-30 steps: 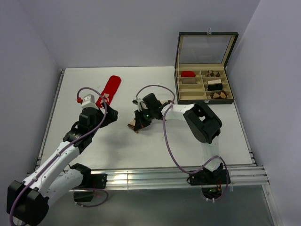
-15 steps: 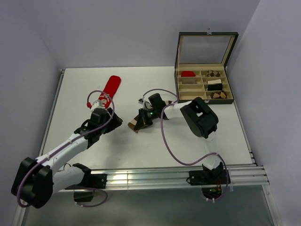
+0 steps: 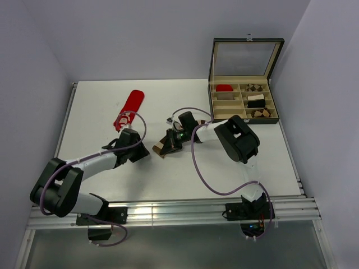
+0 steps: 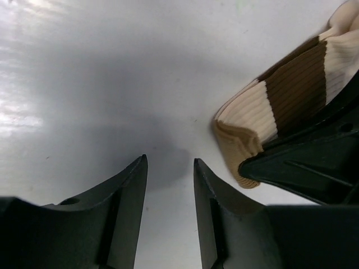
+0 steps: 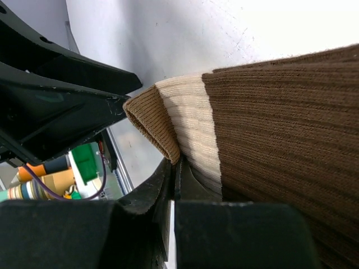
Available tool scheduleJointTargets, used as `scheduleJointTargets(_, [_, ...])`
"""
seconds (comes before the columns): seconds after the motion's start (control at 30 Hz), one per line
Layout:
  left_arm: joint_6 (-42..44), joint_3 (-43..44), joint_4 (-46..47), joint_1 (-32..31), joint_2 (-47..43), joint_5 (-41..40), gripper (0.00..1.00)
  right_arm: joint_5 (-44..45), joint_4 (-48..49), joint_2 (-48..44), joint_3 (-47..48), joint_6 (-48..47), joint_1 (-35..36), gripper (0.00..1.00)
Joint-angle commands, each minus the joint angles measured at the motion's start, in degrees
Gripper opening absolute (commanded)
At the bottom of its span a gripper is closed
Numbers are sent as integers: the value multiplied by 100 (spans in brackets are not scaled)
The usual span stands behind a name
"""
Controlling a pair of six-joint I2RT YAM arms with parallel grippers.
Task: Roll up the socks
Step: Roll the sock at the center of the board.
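Note:
The red sock [image 3: 132,101] lies flat at the back left of the table, nothing touching it. The cream sock [image 3: 160,149] with brown bands sits bunched near the table's middle, and my right gripper [image 3: 169,142] is shut on its folded edge. The right wrist view shows the jaws [image 5: 175,168] pinching the tan cuff and cream ribbing [image 5: 190,123]. My left gripper [image 3: 142,152] is moving low over the table just left of that sock. Its jaws [image 4: 170,159] stand partly open over bare table, nothing between them, with the cream sock [image 4: 291,84] up to the right.
An open compartment box [image 3: 244,120] with a raised lid [image 3: 245,59] stands at the back right, holding rolled bundles. The left arm's cable loops near the red sock's near end. The table's metal rail [image 3: 168,210] runs along the front edge.
My left arm has dropped and swung right toward the cream sock, its jaws narrowing from wide open. The right gripper has kept its hold on the sock, shifting only slightly.

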Motion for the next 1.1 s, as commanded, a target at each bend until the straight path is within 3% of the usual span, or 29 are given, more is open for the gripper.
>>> scheduleJointTargets(0.0, [-35,299,409,-55,216,243,43,172,-38,178,-89,-16,-23,0])
scheduleJointTargets(0.73, [-106,686,586,-90,1042,94,41,251,-520,222,139,-147,-23,1])
scheduleJointTargets(0.93, [-97,774,296,-117,1244,67,36,479,-653,108,175,-165,-23,7])
scheduleJointTargets(1.07, [-71,906,111,-134,1394,94,33,611,-644,-33,148,-113,-23,18])
